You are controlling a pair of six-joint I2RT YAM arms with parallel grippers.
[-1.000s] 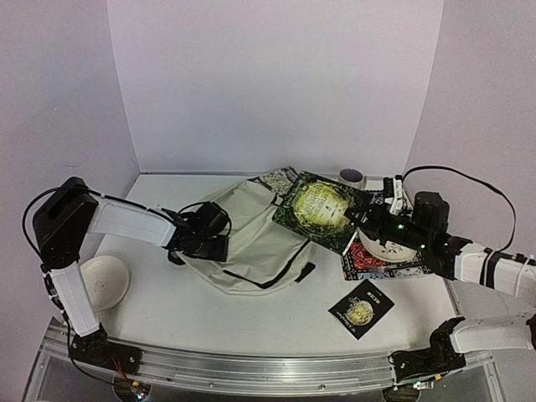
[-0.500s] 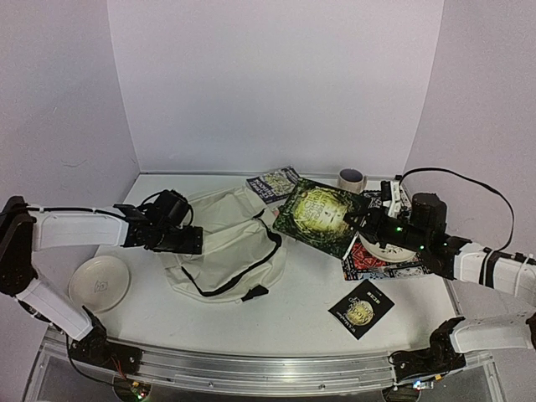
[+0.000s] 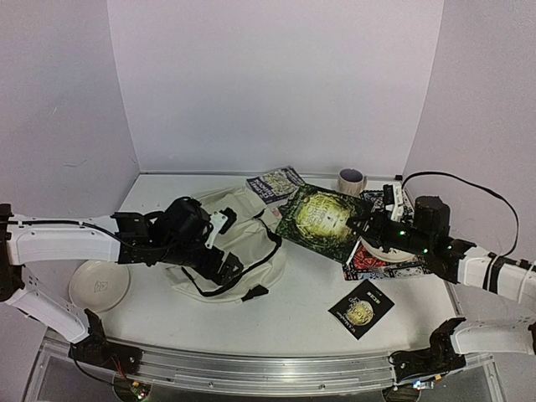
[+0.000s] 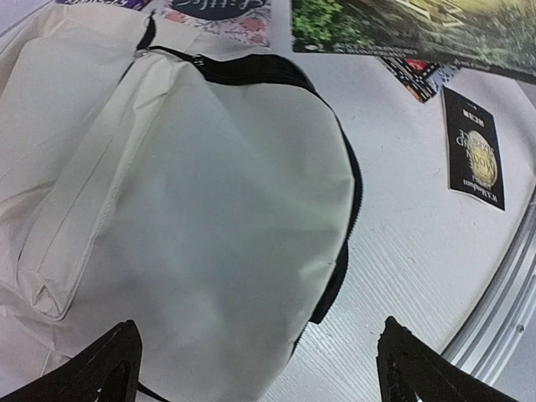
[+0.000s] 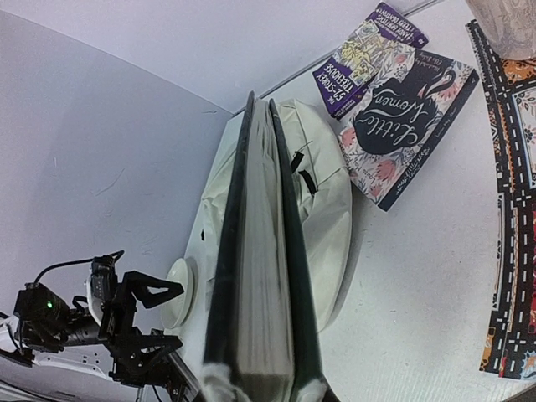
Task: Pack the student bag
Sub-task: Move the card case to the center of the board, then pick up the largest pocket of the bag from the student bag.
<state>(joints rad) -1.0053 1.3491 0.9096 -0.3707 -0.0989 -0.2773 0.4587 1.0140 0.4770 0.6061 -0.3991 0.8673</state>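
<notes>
Hovering outstretched over the student bag (image 4: 209,209), left gripper (image 4: 260,347) gapes empty; right gripper (image 5: 260,387) clamps green book (image 3: 322,216).

White table (image 3: 293,306) with a bag and loose things around it

The cream bag (image 3: 243,208) lies left of centre. A white plate (image 3: 99,285) sits left of the bag. A purple book (image 3: 275,182) and a floral book (image 5: 408,126) lie just behind it. A cup (image 3: 352,180), a patterned mat (image 3: 381,261) and a black booklet (image 3: 362,307) are to its right.
</notes>
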